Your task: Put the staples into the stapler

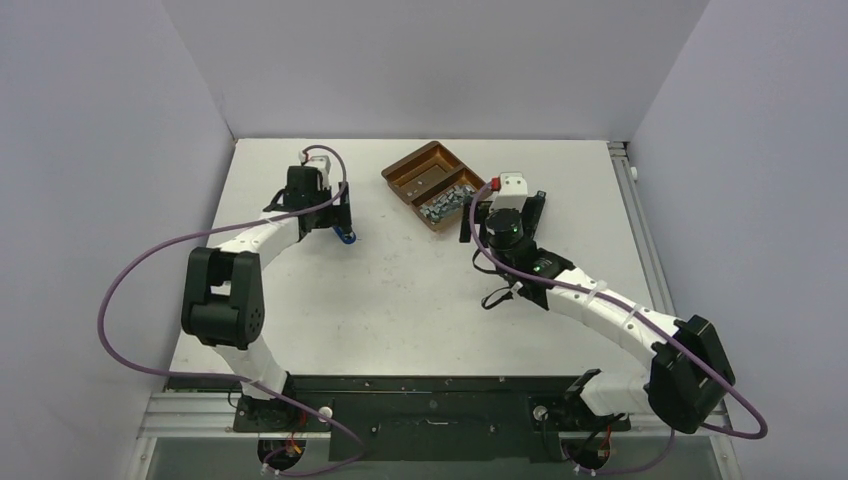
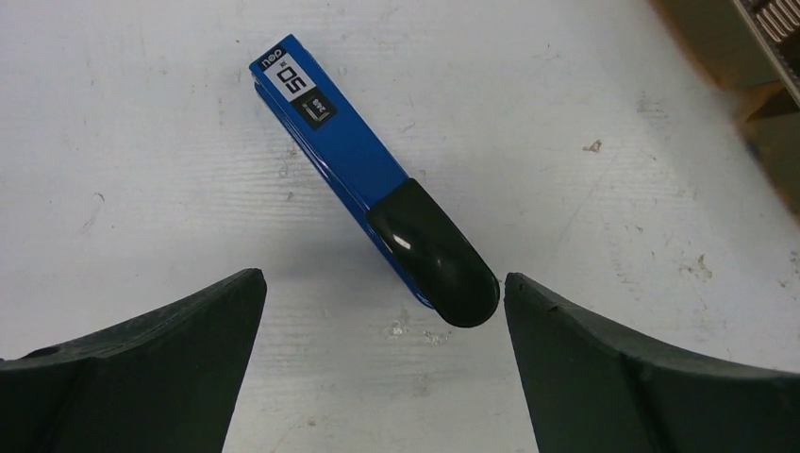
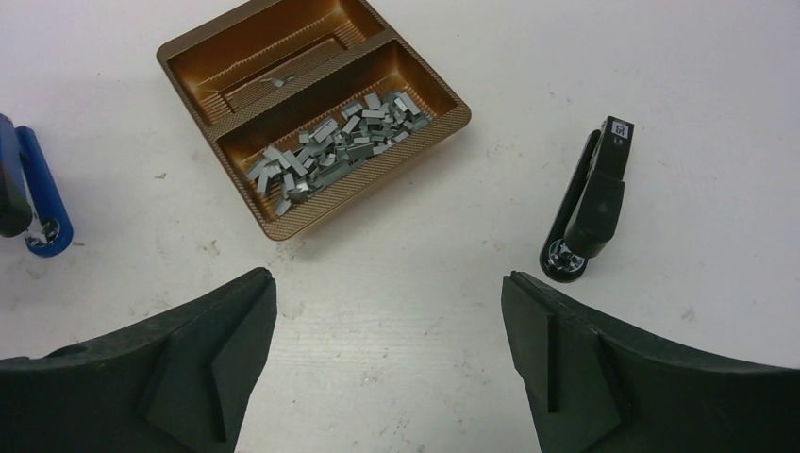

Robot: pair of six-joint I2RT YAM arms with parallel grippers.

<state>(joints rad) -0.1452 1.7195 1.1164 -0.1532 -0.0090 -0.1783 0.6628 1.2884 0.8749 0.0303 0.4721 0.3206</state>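
A blue stapler (image 2: 358, 179) with a black end lies closed on the white table; it also shows in the top view (image 1: 346, 237) and in the right wrist view (image 3: 38, 203). My left gripper (image 2: 384, 276) is open and empty over it (image 1: 338, 218); the stapler's black end lies just ahead of the tips, close to the right finger. The staples (image 3: 330, 146) are a heap of small grey strips in the near compartment of a brown tray (image 3: 255, 66), also seen from above (image 1: 440, 205). My right gripper (image 3: 387, 276) (image 1: 502, 216) is open and empty, just short of the tray.
A black stapler (image 3: 590, 212) lies closed on the table right of the tray. The tray's far compartment holds a few tiny pieces. The tray (image 1: 420, 170) sits at the back middle. Grey walls enclose the table on three sides.
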